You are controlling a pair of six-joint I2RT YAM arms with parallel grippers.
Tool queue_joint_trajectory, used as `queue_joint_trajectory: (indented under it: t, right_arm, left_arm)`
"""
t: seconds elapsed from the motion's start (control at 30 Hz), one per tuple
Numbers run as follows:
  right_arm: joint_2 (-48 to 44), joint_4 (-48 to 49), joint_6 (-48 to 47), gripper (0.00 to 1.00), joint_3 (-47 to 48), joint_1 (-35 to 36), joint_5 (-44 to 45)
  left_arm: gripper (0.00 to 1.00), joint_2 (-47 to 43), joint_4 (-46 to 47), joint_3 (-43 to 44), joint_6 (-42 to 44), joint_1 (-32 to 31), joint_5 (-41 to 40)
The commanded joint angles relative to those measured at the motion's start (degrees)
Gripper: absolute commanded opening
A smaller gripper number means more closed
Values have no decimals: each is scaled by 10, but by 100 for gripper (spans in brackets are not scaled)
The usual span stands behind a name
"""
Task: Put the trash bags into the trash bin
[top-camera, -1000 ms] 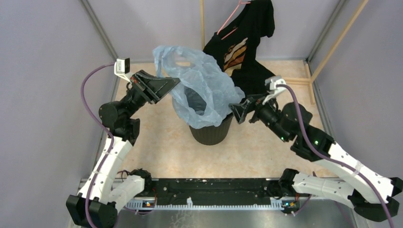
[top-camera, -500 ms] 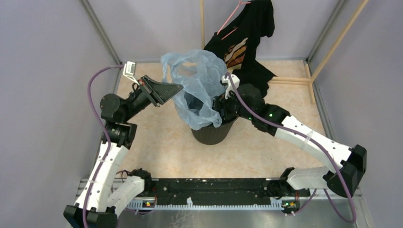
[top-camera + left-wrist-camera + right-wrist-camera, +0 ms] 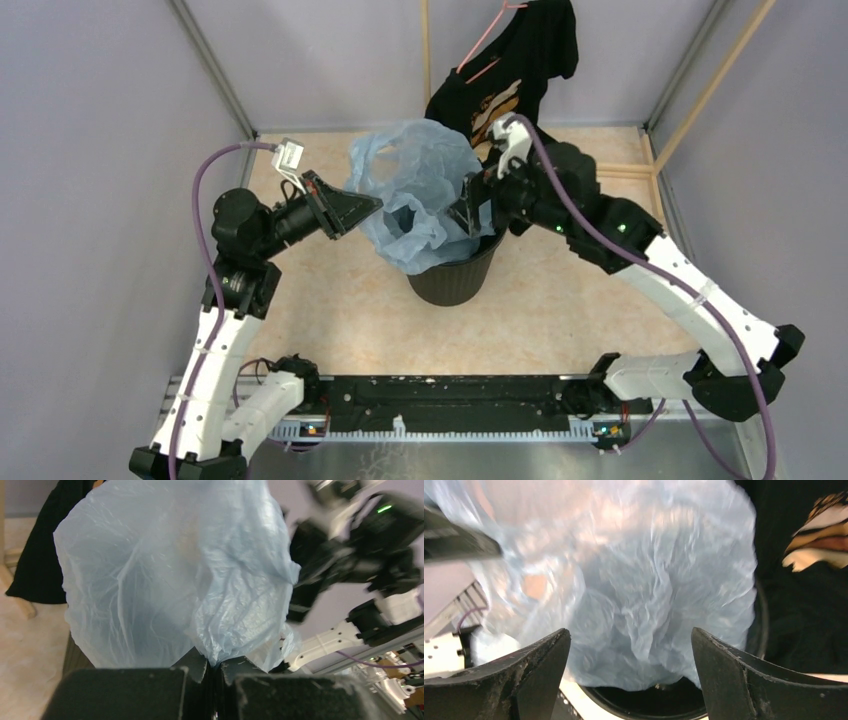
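Note:
The pale blue trash bag (image 3: 415,185) hangs bunched over the round black trash bin (image 3: 452,280), its lower part inside the rim. My left gripper (image 3: 372,203) is shut on the bag's left edge, seen pinched between the fingers in the left wrist view (image 3: 216,666). My right gripper (image 3: 472,214) is open at the bin's right rim, right beside the bag. In the right wrist view its wide-open gripper (image 3: 631,645) frames the bag (image 3: 644,595) and the bin's rim (image 3: 634,707) below.
A black T-shirt (image 3: 510,90) with an orange print hangs on a pink hanger behind the bin. A wooden frame (image 3: 690,110) stands at the back right. Grey walls close in left and right.
My right arm has swung left to the bin's right rim. My left gripper has moved lower with the bag, which has sunk further over the bin.

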Motion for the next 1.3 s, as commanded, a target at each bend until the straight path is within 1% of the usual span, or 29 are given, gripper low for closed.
queue_joint_trajectory:
  t: [0.0, 0.07, 0.1, 0.13, 0.2, 0.23, 0.27, 0.37, 0.47, 0.5, 0.53, 0.57, 0.6, 0.63, 0.77, 0.8, 0.87, 0.9, 0.97, 1.03, 1.07, 1.1, 1.17, 1.27]
  right_arm:
    - [29, 4, -25, 93, 52, -17, 49]
    - [52, 30, -16, 94, 68, -50, 31]
    - [63, 51, 0, 94, 72, -76, -11]
    - [77, 75, 29, 94, 74, -110, -59]
    - [110, 131, 104, 97, 82, -180, -197]
    - [133, 157, 126, 98, 92, -199, -257]
    - [155, 162, 131, 98, 113, -206, -283]
    - [219, 141, 106, 99, 172, -210, -298]
    - [260, 168, 118, 97, 173, -215, -352]
    - [267, 188, 130, 92, 161, -212, -368]
    - [269, 215, 147, 85, 143, -207, -383]
    - [267, 229, 161, 73, 128, -202, -398]
    - [262, 235, 171, 63, 116, -194, -407]
    - [251, 237, 172, 61, 102, -185, -406]
    - [188, 238, 166, 57, 38, -157, -376]
    - [176, 233, 170, 54, 25, -156, -370]
    - [157, 206, 166, 40, 2, -155, -345]
    - [147, 188, 157, 38, -10, -154, -313]
    - [132, 146, 118, 36, -26, -149, -260]
    - [125, 97, 69, 35, -30, -136, -189]
    - [121, 85, 54, 35, -34, -131, -165]
    - [115, 84, 46, 35, -41, -129, -154]
    - [108, 110, 45, 36, -70, -126, -149]
    - [108, 140, 53, 36, -97, -113, -134]
  left_arm:
    - [0, -6, -32, 28, 56, 2, -1]
    - [0, -7, -32, 25, 57, 2, -1]
    - [0, -7, -31, 22, 56, 2, -1]
    - [0, -9, -29, 18, 55, 2, 2]
    - [0, -9, -22, 9, 50, 2, 1]
    - [0, -9, -21, 7, 48, 2, -1]
    - [0, -8, -23, 6, 46, 2, -3]
    - [0, -4, -34, 12, 42, 2, -6]
    - [0, 1, -56, 32, 34, 2, -12]
    - [0, 5, -67, 41, 33, 2, -10]
    - [0, 8, -76, 50, 30, 2, -10]
    - [0, 10, -81, 57, 26, 2, -9]
    - [0, 10, -83, 62, 23, 2, -7]
    - [0, 10, -83, 67, 22, 2, -6]
    - [0, 12, -76, 75, 17, 2, -7]
    - [0, 13, -71, 73, 14, 2, -7]
    - [0, 16, -57, 64, 2, 2, -5]
    - [0, 18, -48, 58, -9, 2, -3]
    - [0, 22, 3, 34, -46, 1, 9]
    - [0, 28, 60, 5, -97, 0, 27]
    - [0, 30, 98, -9, -123, -6, 31]
    - [0, 35, 117, -20, -141, -13, 29]
    - [0, 49, 121, -15, -152, -46, 7]
    - [0, 77, 85, 14, -128, -116, -59]
